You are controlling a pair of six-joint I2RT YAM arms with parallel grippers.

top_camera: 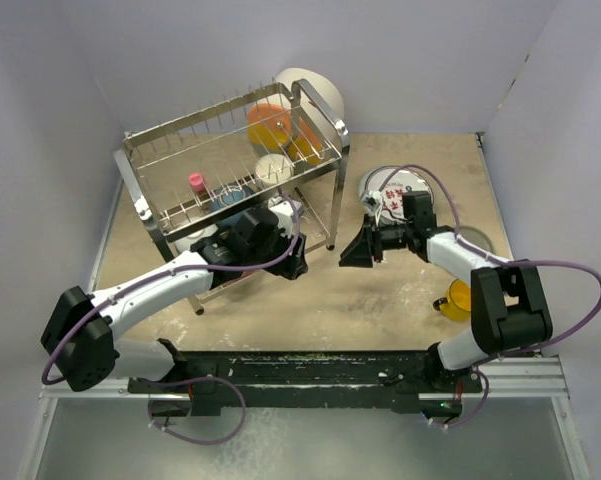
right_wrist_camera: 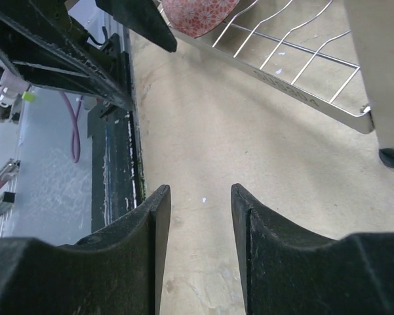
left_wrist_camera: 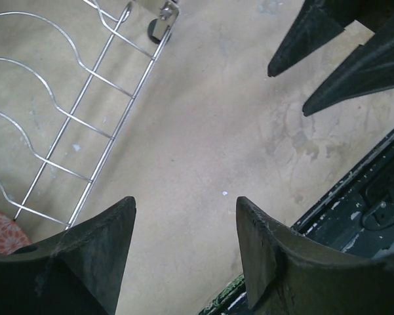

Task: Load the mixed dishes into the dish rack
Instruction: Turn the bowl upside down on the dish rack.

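Both jaws stand open with nothing between them: left gripper point(left_wrist_camera: 183, 203), right gripper point(right_wrist_camera: 200, 190). The tips face each other low over the table point(top_camera: 380, 300), just beside the dish rack point(top_camera: 215, 150) front leg.

Red-lettered plate point(top_camera: 405, 185) and yellow cup point(top_camera: 458, 298) sit on the table to the right, not yet loaded.

Risks:
- The 2 grippers could clip each other, or the leg, when turning.
- The right elbow could knock the cup.

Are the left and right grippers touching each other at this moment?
Apart. The top view shows a strip of bare table between the left gripper and the right gripper; the left wrist view shows the same gap.
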